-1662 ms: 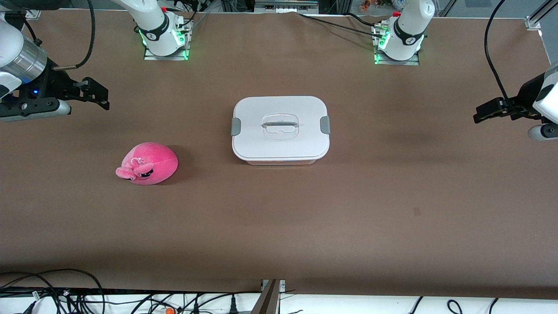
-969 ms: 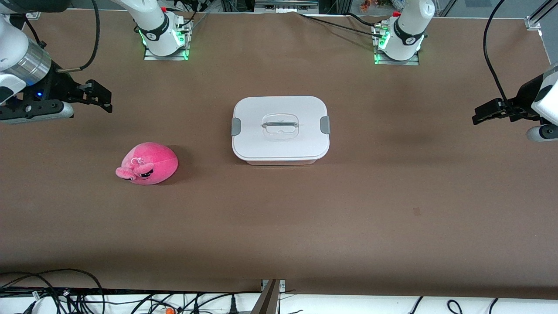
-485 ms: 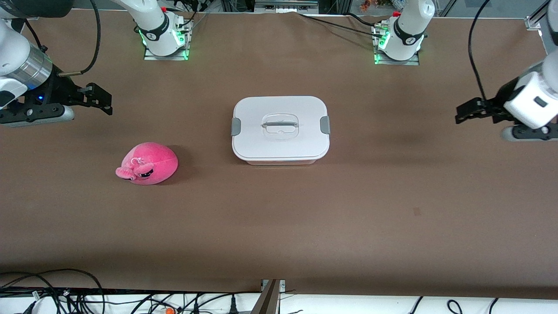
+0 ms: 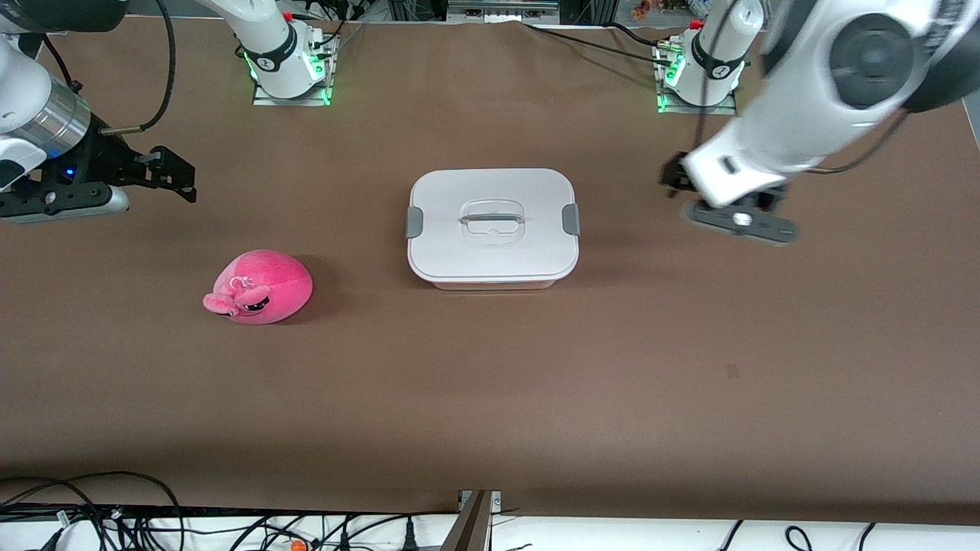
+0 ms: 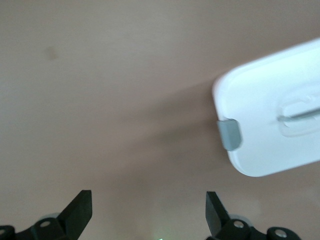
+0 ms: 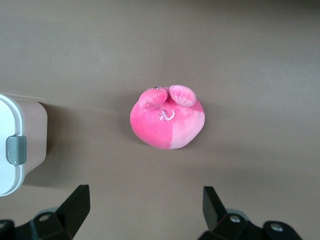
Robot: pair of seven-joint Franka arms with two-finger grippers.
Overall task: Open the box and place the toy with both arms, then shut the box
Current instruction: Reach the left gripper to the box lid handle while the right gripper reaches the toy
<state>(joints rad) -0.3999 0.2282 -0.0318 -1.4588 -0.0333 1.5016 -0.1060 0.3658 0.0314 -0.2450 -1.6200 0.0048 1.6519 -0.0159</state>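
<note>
Left hand (image 4: 677, 182), fingers spread, hovers beside the lidded box (image 4: 493, 227).

The toy (image 4: 258, 287) lies beside the box (image 4: 492, 227), toward the right arm's end.

The left arm (image 4: 804, 115) is a blur and covers most of the left gripper (image 4: 674, 180), the right arm (image 4: 31, 115) is cut off by the edge, and each wrist view shows only part of the box (image 5: 272, 120).
</note>
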